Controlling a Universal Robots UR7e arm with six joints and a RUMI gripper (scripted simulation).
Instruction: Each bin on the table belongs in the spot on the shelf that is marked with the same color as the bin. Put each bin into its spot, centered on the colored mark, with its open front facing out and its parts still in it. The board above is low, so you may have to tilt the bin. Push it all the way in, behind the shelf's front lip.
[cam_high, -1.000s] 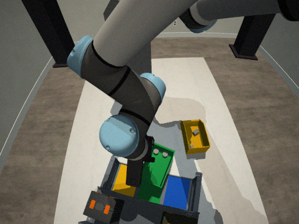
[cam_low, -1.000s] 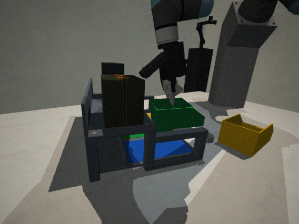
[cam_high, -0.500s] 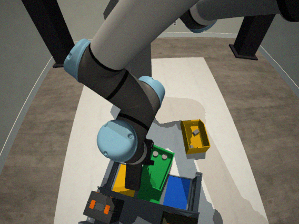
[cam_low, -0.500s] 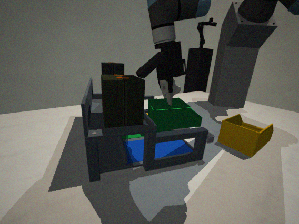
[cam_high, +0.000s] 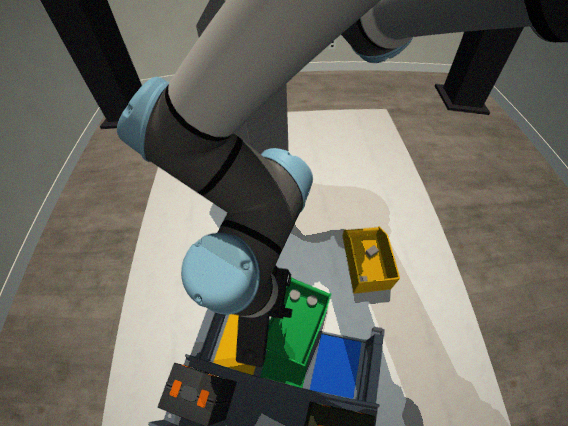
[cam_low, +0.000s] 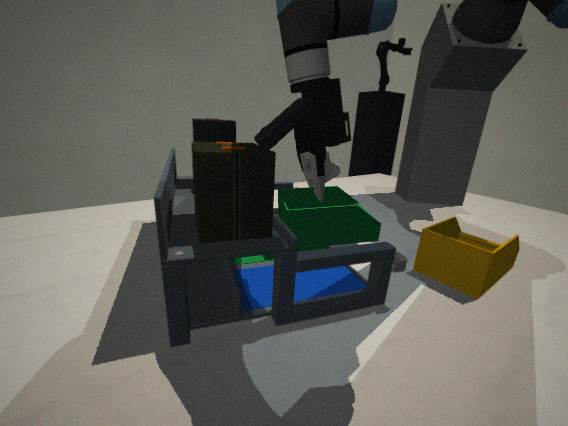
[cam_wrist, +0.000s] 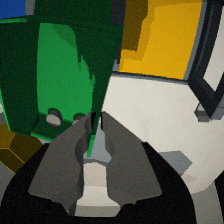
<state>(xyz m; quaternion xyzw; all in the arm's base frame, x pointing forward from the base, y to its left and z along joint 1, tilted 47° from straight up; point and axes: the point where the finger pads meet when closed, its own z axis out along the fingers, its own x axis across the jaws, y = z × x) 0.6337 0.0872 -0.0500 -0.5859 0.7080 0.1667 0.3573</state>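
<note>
The green bin (cam_high: 295, 335) lies partway into the middle slot of the dark shelf (cam_low: 270, 270), between the yellow mark (cam_high: 229, 342) and the blue mark (cam_high: 337, 365). Its outer end, with two grey parts (cam_high: 303, 298), sticks out of the shelf. My gripper (cam_low: 318, 192) is shut on the bin's thin side wall near that end; the wrist view shows the wall between the fingers. The bin also shows in the exterior view (cam_low: 327, 220) and the wrist view (cam_wrist: 55, 80). The yellow bin (cam_high: 371, 260) sits on the table to the right with small parts inside, apart from the shelf.
A dark box (cam_low: 232, 190) with orange marks stands on the shelf's top board, and another (cam_high: 195, 392) at its near left corner. Dark frame posts (cam_high: 462, 70) stand far back. The arm hides the left side of the shelf in the top view.
</note>
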